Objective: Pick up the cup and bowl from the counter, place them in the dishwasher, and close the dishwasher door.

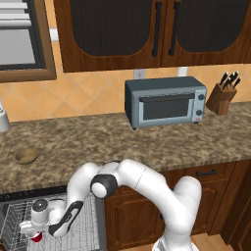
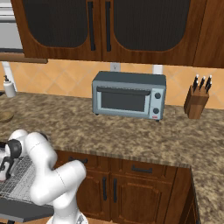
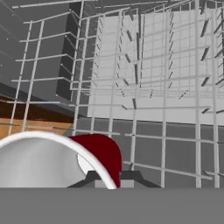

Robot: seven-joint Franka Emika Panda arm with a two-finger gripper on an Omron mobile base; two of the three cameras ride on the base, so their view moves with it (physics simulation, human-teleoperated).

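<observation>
My gripper (image 1: 33,233) hangs low inside the open dishwasher, over its wire rack (image 1: 87,221). It is shut on the wall of the red cup (image 1: 37,238). In the hand view the cup (image 3: 103,151) lies tilted, its white rim curving at the lower left, with the gripper (image 3: 112,177) pinching its edge above the rack (image 3: 164,92). The tan bowl (image 1: 26,156) sits on the granite counter (image 1: 147,142) at the left, apart from the arm, also seen as bowl (image 2: 4,116). The dishwasher door (image 2: 22,211) lies folded down and open.
A grey toaster oven (image 1: 165,102) stands at the back of the counter, with a knife block (image 1: 221,95) to its right. A white-grey container (image 1: 3,117) stands at the far left. Dark wood cabinets (image 1: 206,196) sit beside the dishwasher.
</observation>
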